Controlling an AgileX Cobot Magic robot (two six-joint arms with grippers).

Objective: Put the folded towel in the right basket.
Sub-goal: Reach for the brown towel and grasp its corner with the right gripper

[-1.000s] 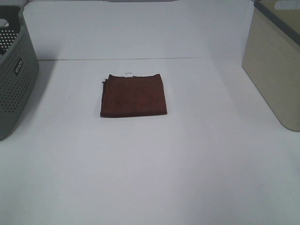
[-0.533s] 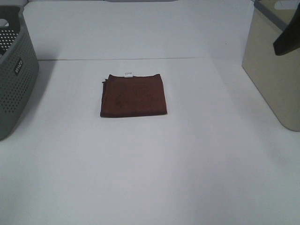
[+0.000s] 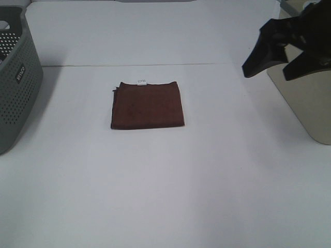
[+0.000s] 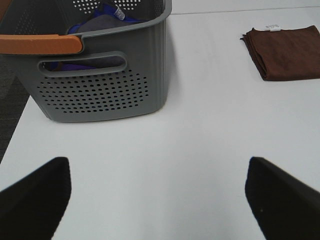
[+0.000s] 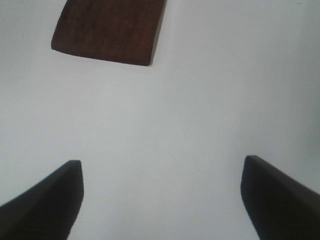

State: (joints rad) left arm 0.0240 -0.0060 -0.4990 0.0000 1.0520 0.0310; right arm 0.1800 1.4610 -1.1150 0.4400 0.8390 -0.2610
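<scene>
A folded dark brown towel (image 3: 147,105) with a small white tag lies flat on the white table, left of centre. It also shows in the left wrist view (image 4: 285,52) and the right wrist view (image 5: 109,30). The right basket (image 3: 305,88) is beige and stands at the right edge. My right gripper (image 3: 271,67) is open and empty, in the air in front of that basket, well to the right of the towel. In the right wrist view its open gripper (image 5: 160,192) points toward the towel. My left gripper (image 4: 157,192) is open and empty, out of the high view.
A grey perforated basket (image 3: 15,82) stands at the left edge; the left wrist view shows this basket (image 4: 100,85) holding blue and grey cloth and having an orange handle. The white table (image 3: 165,181) runs to a back wall.
My right gripper has come into the high view from the right and moved left and down, from beside the beige basket's rim out over the table in front of it. The towel has not moved.
</scene>
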